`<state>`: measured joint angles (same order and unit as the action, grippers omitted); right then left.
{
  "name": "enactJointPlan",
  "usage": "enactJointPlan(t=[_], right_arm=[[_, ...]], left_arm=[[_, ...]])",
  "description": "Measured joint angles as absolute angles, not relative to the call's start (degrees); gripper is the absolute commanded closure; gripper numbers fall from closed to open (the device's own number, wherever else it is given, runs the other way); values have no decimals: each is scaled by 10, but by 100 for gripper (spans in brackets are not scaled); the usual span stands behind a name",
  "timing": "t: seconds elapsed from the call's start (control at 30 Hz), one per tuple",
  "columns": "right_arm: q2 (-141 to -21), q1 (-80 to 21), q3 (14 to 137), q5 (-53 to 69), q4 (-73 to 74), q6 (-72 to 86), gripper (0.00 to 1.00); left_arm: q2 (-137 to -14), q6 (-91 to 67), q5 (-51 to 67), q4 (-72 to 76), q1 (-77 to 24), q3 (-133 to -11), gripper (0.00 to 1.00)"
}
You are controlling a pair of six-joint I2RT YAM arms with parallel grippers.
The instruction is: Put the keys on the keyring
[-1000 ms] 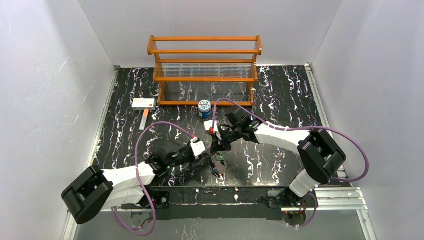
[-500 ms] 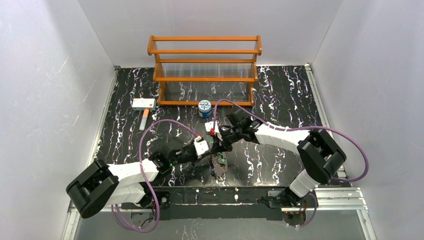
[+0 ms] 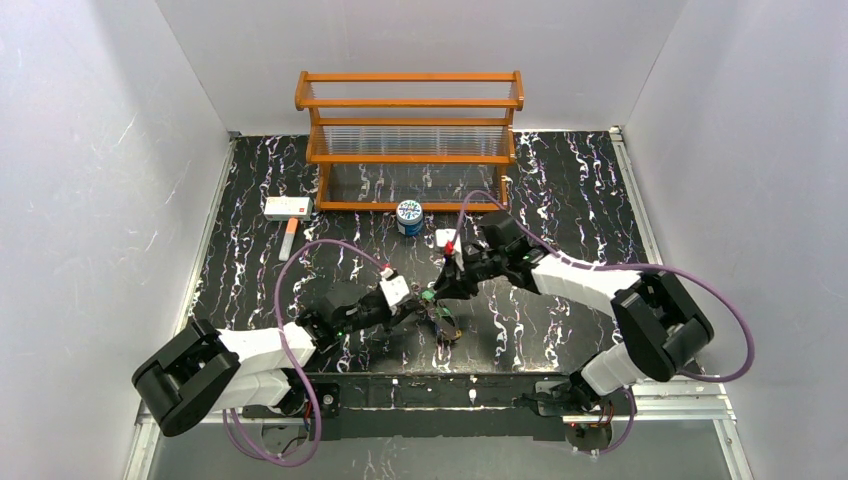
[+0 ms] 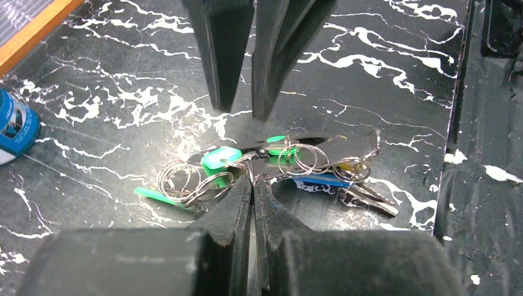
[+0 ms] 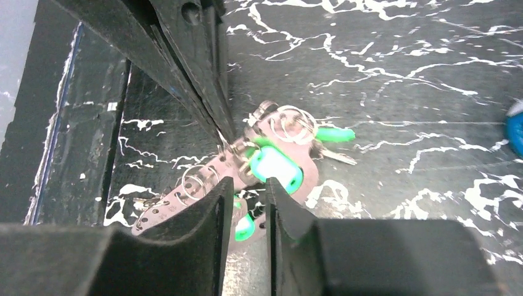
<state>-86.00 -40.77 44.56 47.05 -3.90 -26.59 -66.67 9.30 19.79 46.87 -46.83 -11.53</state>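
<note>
Eased open and shifted right since a second ago, the right claw is hovering over the keys, which are hanging tangled with the floppy keyring near-centre above the table while the left claw is pinching shut on them; light and slippery, they are probably wanting a grip by a plastic head

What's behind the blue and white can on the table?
The orange wooden rack stands right behind the can, its bottom rail closest. Whether they touch isn't clear, and the rack's shelves cover the tabletop farther back.
</note>
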Motion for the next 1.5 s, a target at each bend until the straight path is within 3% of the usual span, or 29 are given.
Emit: enactJointPlan(t=[0.47,0.87,0.97,1.1,1.13,1.5], right_arm=[[-824,-383,402,526,-130,-222,61],[-843,-383,402,533,-168,-208,59],[-851,-383,402,533,-169,-207,69],[-858,-383,402,537,-168,-210,96],[-861,-383,402,539,-168,-210,99],[-867,-383,397,542,-158,-224,99]], left_arm=[[-670,-6,170,674,-468,-46,100],[-671,-20,185,719,-468,-42,100],[-671,-22,189,722,-468,-42,100],[-673,-22,190,729,-468,-42,100],[-673,-22,190,730,-468,-42,100],[-675,-32,179,746,-468,-36,100]])
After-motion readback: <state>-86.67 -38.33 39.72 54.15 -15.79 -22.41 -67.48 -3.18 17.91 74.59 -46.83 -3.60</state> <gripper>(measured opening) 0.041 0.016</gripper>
